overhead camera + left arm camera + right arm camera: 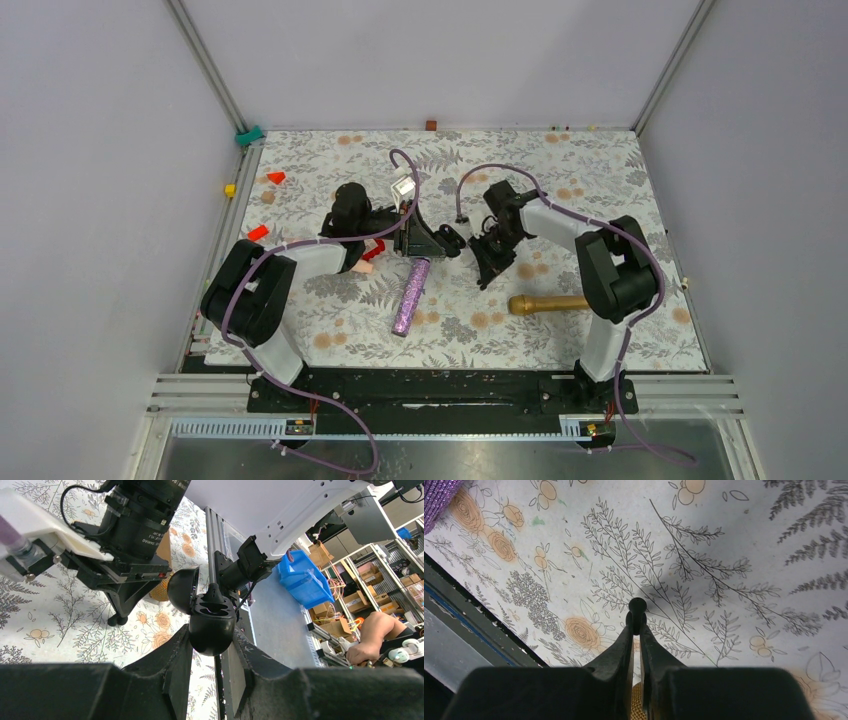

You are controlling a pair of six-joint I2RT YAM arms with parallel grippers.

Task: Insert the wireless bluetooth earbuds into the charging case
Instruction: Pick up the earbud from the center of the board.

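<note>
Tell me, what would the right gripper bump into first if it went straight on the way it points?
Probably the flowered table cover: the right gripper, pinching an earbud, aims at a leafy patch of it. Depth is unclear.

The desk [610,180] carries two microphones: one purple microphone [410,297], one gold microphone [548,303]. There is one open charging case [212,625] and one earbud [637,605] in view.

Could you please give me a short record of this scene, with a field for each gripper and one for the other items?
left gripper: shut on the charging case, whose lid is open
right gripper: shut on one earbud, pinched at the tips of the jaws
second earbud: not visible
other items: purple microphone, gold microphone
</note>
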